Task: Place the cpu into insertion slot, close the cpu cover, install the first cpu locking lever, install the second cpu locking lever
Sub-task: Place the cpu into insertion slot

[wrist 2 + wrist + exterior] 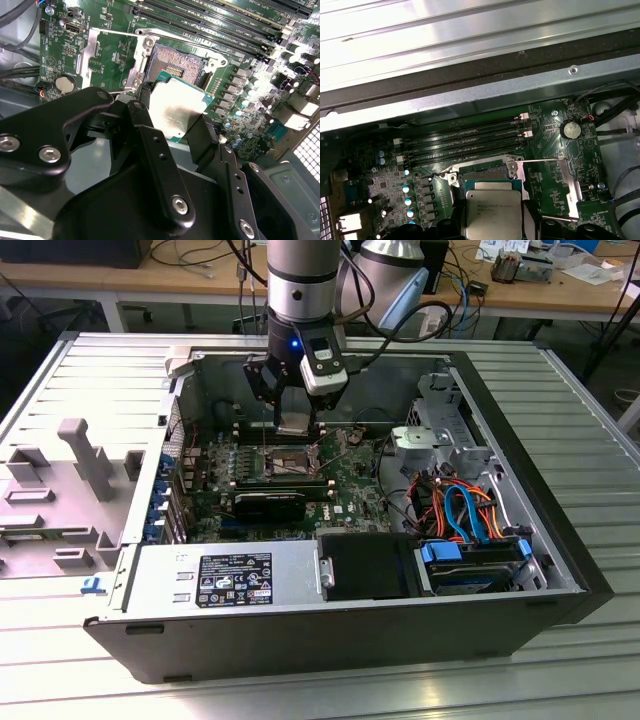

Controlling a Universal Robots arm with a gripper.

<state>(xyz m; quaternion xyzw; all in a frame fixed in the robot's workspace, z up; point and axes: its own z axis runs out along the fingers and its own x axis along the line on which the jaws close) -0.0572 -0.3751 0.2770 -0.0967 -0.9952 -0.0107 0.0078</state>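
Robotics lab: wooden workbenches (150,282), opened computer case (300,635)

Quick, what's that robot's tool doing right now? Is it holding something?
Tool: shut on the cpu, which it holds close to the insertion slot.

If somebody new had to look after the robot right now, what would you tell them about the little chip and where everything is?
Tool: shut on the cpu, gripping two opposite edges.
Cpu: held in the air close to the insertion slot, not seated.
Insertion slot: uncovered, nothing in it.
Cpu cover: swung open, lying beside the slot.
Done: cpu is picked up and near the slot.
Left: seating the cpu, closing the cover, both locking levers.
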